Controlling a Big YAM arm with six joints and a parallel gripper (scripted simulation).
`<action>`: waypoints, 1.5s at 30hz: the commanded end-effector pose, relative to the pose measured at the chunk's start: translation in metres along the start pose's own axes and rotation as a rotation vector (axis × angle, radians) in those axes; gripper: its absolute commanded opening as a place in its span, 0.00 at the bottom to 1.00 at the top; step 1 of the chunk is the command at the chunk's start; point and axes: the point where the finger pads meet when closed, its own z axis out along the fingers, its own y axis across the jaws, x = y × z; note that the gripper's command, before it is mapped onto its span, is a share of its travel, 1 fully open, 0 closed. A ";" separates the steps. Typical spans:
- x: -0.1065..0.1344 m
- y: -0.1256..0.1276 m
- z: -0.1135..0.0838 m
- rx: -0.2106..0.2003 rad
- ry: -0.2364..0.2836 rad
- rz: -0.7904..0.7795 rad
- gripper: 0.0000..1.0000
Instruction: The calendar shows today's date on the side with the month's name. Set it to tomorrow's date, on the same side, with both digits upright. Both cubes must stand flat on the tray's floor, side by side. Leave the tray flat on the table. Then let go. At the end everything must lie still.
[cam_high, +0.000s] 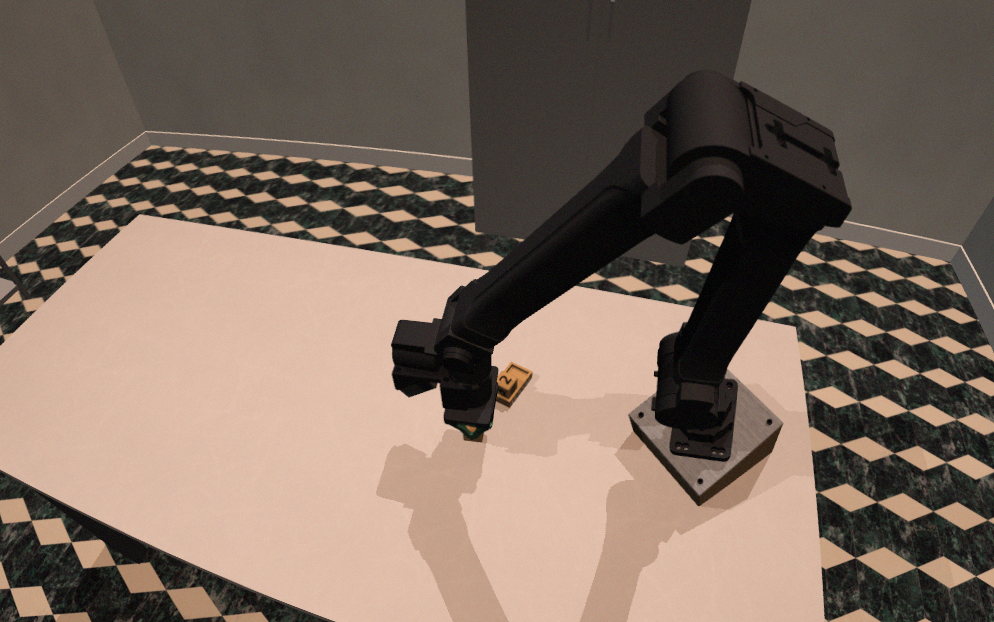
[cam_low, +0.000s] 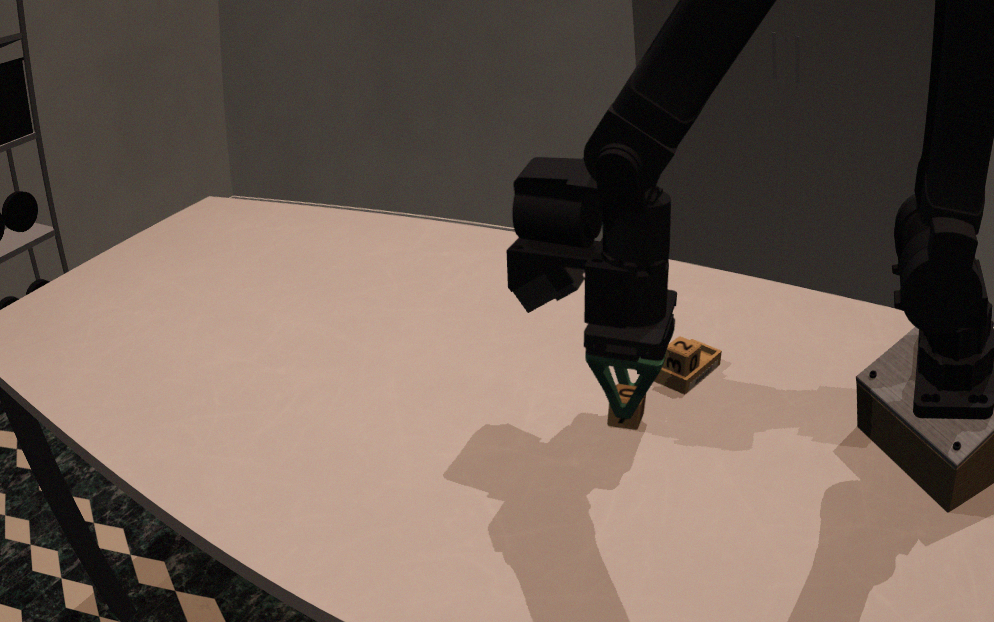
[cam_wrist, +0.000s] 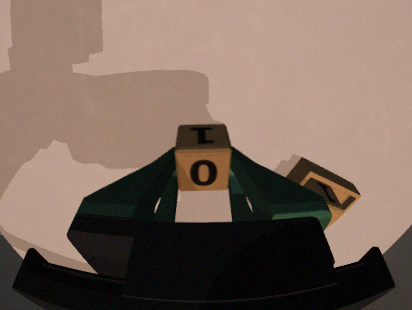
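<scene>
My gripper (cam_high: 472, 427) (cam_low: 626, 399) (cam_wrist: 203, 155) points straight down with its green fingers shut on a wooden digit cube (cam_high: 475, 435) (cam_low: 622, 419) (cam_wrist: 203, 172). This cube is down at the table top, outside the tray; I cannot tell if it touches. In the wrist view it shows a 0 towards the camera and a 1 on the face beyond. Just behind it the small wooden tray (cam_high: 524, 371) (cam_low: 708, 364) lies flat and holds the second cube (cam_high: 507, 379) (cam_low: 681, 356) (cam_wrist: 327, 192), with a 2 on top and a 3 on its side.
The arm's base block (cam_high: 707, 447) (cam_low: 916, 440) stands on the table to the right of the tray. A metal shelf (cam_low: 29, 220) stands beyond the table's left edge. The table (cam_high: 183, 352) spreads wide to the left and front.
</scene>
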 end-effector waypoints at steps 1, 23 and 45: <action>-0.005 0.004 0.004 -0.002 0.001 -0.004 0.26; -0.005 0.004 0.004 -0.002 0.001 -0.004 0.26; -0.005 0.004 0.004 -0.002 0.001 -0.005 0.37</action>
